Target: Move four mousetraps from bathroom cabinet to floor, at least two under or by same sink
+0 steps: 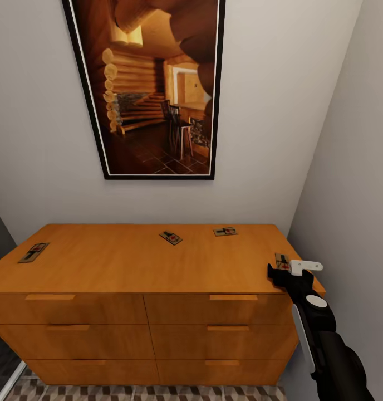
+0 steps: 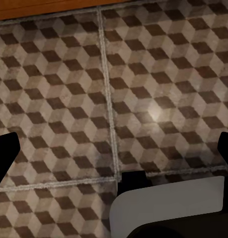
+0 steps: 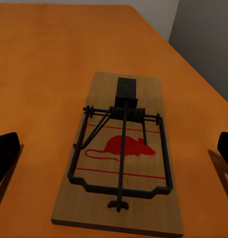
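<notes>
Orange-wood cabinet (image 1: 130, 267) against the wall. Four mousetraps flat on its top, well apart: far-left edge (image 1: 33, 252), centre-back (image 1: 171, 238), right-back (image 1: 225, 231), right front corner (image 1: 282, 260). Cabinet stands on cube-patterned bathroom floor (image 1: 141, 392).

Four flat tan mousetraps (image 1: 171, 237) lie apart on the orange cabinet (image 1: 130, 262) top.

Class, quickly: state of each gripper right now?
Left gripper: open, empty, over the bathroom floor.
Right gripper: open, above a mousetrap on the cabinet.
</notes>
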### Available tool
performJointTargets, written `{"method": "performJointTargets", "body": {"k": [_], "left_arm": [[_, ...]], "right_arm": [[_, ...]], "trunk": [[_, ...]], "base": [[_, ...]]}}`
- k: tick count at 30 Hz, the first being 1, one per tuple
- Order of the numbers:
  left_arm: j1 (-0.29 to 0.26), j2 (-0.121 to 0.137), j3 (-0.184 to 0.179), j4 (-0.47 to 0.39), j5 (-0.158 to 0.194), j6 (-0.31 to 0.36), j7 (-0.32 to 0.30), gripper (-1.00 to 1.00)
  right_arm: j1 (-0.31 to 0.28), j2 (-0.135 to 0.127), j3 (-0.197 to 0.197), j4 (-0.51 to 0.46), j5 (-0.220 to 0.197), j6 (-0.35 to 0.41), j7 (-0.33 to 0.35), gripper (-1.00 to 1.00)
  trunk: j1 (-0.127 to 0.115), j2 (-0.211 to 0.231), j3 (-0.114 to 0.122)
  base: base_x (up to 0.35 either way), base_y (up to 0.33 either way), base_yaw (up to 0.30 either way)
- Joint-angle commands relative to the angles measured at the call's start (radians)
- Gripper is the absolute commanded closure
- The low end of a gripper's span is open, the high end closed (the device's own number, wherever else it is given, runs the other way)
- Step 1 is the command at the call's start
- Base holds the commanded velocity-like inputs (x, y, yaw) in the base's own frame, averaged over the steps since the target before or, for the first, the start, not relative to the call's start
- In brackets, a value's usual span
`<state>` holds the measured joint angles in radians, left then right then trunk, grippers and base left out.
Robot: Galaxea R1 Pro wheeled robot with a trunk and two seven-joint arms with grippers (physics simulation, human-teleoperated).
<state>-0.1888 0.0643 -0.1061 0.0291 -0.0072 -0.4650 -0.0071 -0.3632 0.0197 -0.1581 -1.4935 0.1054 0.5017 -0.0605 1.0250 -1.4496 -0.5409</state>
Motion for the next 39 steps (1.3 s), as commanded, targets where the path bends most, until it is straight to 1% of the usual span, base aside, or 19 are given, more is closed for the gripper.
{"method": "performJointTargets", "body": {"k": [1, 9, 10, 37, 38, 39], "left_arm": [[-0.001, 0.000, -0.004, 0.003, 0.000, -0.006, -0.001, -1.00], [-0.001, 0.000, -0.004, 0.003, 0.000, -0.006, -0.001, -1.00], [-0.001, 0.000, -0.004, 0.003, 0.000, -0.006, -0.001, -1.00], [-0.001, 0.000, -0.005, 0.003, 0.001, -0.006, -0.001, -1.00], [-0.001, 0.000, -0.004, 0.003, 0.001, -0.006, -0.001, -1.00], [-0.001, 0.000, -0.004, 0.003, 0.001, -0.006, -0.001, -1.00]], "right_arm": [[0.000, 0.001, -0.001, 0.007, 0.011, 0.006, 0.002, -1.00], [0.000, 0.000, -0.001, 0.007, 0.011, 0.006, 0.002, -1.00], [0.000, 0.000, -0.001, 0.007, 0.011, 0.006, 0.002, 1.00], [0.000, 0.002, -0.001, 0.007, 0.010, 0.006, 0.002, 1.00], [0.000, 0.002, 0.024, -0.038, 0.010, 0.008, -0.001, 1.00], [0.000, 0.002, 0.024, -0.051, 0.010, 0.010, -0.002, 1.00]], "trunk": [[0.000, 0.000, -0.001], [0.000, 0.000, -0.001], [0.000, 0.000, -0.001], [0.000, 0.000, -0.001], [0.000, 0.000, -0.001], [0.000, 0.000, -0.001]], "base": [[0.000, 0.000, 0.000], [0.000, 0.000, 0.000], [0.000, 0.000, 0.000], [0.000, 0.000, 0.000], [0.000, 0.000, 0.000], [0.000, 0.000, 0.000]]}}
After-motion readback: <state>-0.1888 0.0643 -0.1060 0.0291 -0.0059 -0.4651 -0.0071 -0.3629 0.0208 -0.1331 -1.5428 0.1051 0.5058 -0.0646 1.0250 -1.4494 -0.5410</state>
